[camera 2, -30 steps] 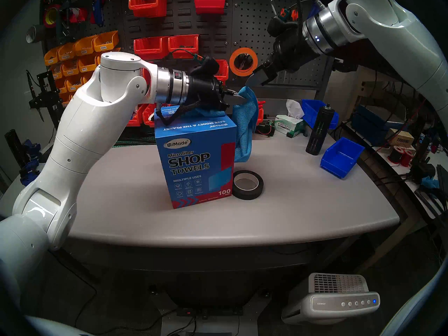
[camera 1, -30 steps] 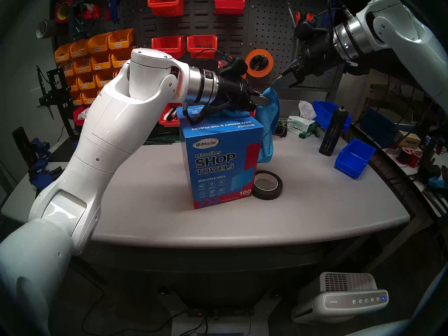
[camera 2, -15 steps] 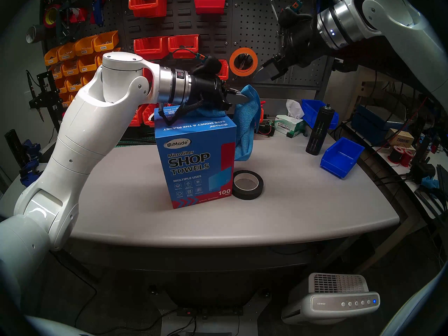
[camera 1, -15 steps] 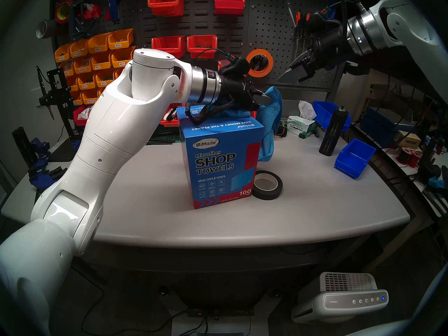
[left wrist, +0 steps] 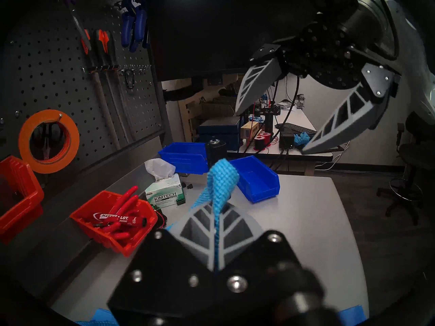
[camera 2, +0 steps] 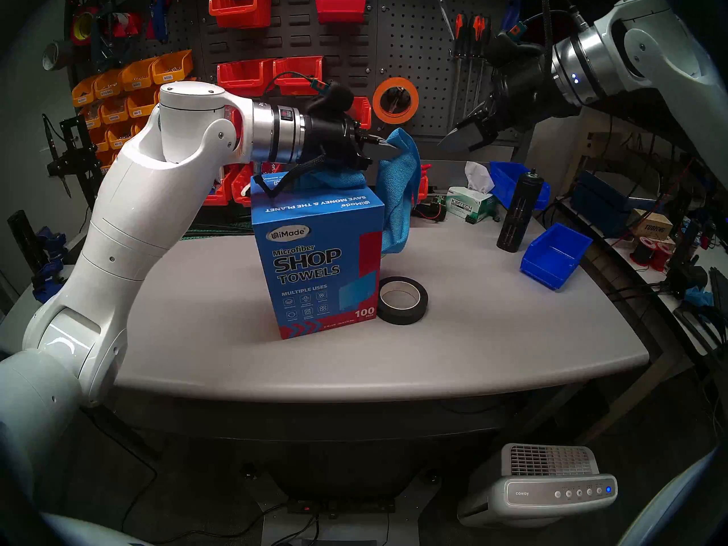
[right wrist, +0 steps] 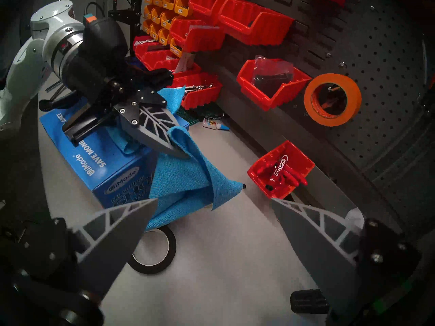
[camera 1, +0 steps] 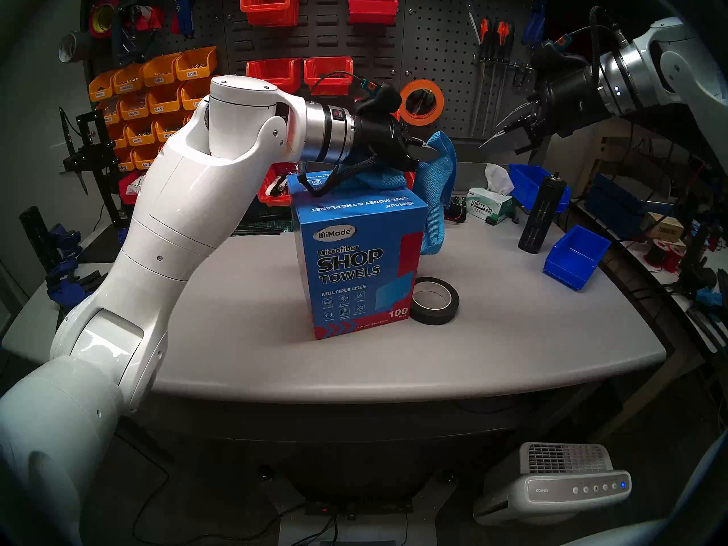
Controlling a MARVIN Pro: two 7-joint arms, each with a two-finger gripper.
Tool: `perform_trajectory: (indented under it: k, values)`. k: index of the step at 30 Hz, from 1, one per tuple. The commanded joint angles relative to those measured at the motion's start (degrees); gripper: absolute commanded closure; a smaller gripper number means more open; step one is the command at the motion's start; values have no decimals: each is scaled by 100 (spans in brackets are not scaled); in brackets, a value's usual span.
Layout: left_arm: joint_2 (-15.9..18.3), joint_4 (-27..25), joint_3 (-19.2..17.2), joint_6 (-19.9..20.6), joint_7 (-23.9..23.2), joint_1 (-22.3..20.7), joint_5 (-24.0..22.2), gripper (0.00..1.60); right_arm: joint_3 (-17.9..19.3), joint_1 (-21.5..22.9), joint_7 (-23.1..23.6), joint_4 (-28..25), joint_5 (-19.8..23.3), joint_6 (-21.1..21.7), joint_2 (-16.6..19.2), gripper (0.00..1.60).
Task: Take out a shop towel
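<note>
Left claw [camera 1: 431, 155] clenched on the shop towel [camera 1: 437, 202], right claw [camera 1: 508, 137] released and empty: best lift it clear of the carton [camera 1: 360, 265].

The limp sky-blue waffle-weave microfibre shop towel [camera 1: 439, 186] looks soft and rough-textured beside the smooth, printed blue cardboard carton [camera 1: 360, 265]. At the carton's four o'clock lies a matt black tape roll [camera 1: 434, 301] on the smooth, dull grey table [camera 1: 492, 336]. The glossy white plastic arm shell [camera 1: 165, 218] ends in a brushed-metal wrist ring [camera 1: 331, 133].
</note>
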Motion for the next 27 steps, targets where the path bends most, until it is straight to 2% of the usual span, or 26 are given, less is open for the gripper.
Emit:
perform_trajectory:
  k: [1,7,13,27]
  values:
    - [-40,119,-129,-272,103,-122,74,160,70,-1,-481,-49,361,-10,57,0]
    - [-270,448,-43,-668,352,-10,199,160,71,-74,-800,-132,665,-10,73,0]
    - [-433,717,18,-909,372,-75,264,160,25,-78,-978,-200,814,-10,177,0]
    - [-347,506,56,-872,115,-162,333,160,-23,-32,-1202,-197,963,-10,141,0]
